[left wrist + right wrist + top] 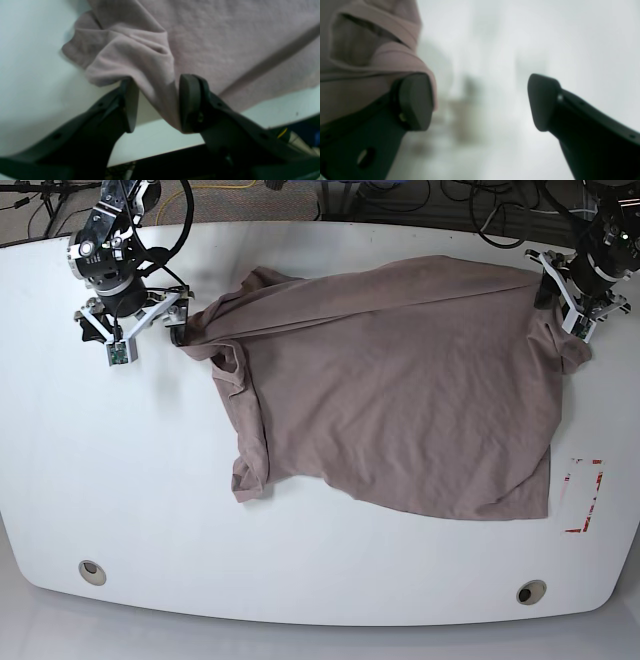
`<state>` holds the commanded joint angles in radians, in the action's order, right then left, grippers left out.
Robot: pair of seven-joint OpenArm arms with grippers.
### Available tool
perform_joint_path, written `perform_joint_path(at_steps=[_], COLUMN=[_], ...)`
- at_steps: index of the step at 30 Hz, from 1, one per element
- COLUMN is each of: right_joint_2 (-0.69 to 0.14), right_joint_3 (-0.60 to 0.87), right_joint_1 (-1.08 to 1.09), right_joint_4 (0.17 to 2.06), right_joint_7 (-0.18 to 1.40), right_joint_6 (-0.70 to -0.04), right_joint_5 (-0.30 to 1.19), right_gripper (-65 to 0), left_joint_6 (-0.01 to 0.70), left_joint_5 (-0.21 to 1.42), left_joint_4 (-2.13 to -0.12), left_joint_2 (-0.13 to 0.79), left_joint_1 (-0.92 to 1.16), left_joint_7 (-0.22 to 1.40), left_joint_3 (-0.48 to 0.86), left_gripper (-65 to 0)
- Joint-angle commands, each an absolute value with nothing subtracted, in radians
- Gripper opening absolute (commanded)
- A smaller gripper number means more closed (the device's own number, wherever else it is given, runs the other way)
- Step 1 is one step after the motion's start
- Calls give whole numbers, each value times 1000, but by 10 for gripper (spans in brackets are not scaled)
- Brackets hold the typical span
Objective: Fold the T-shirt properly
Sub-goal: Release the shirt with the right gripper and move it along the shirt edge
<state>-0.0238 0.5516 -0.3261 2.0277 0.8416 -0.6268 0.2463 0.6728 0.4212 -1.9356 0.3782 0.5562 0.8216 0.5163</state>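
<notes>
The mauve-brown T-shirt (400, 380) lies spread and wrinkled on the white table (120, 480), with one side edge rolled over itself. My left gripper (568, 305) is at the shirt's far right corner. In the left wrist view it (159, 100) is open, with a hanging fold of the shirt (225, 37) between the jaws and touching the right pad (187, 102). My right gripper (132, 330) is at the shirt's far left corner. In the right wrist view it (478, 100) is wide open, with bunched shirt cloth (357, 62) resting against the left pad (416, 100).
The table's far edge runs just behind both arms, with cables (420, 200) on the floor beyond. A red-marked patch (583, 495) lies at the right. Two round holes (92, 572) (531, 592) sit near the front edge. The table edge (162, 150) is just below my left gripper.
</notes>
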Motion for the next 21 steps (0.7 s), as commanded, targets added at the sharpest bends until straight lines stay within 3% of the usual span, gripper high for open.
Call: perform_joint_path(at_steps=[5, 12, 21], right_joint_2=[-22, -25, -25], right_joint_3=[555, 550, 484], right_joint_1=[-329, -363, -344], right_joint_4=[2026, 2026, 2025], right_joint_7=[843, 843, 843], right_joint_6=[-698, -698, -698], right_joint_5=[387, 581, 506], right_gripper=[-103, -103, -103], left_joint_6=[693, 696, 696], left_joint_5=[418, 418, 421], left_joint_4=[-1936, -1936, -1936], left_joint_2=[378, 378, 384], left_joint_1=[555, 544, 542], left_joint_7=[820, 822, 822], left_joint_3=[518, 518, 519], left_gripper=[-400, -400, -400])
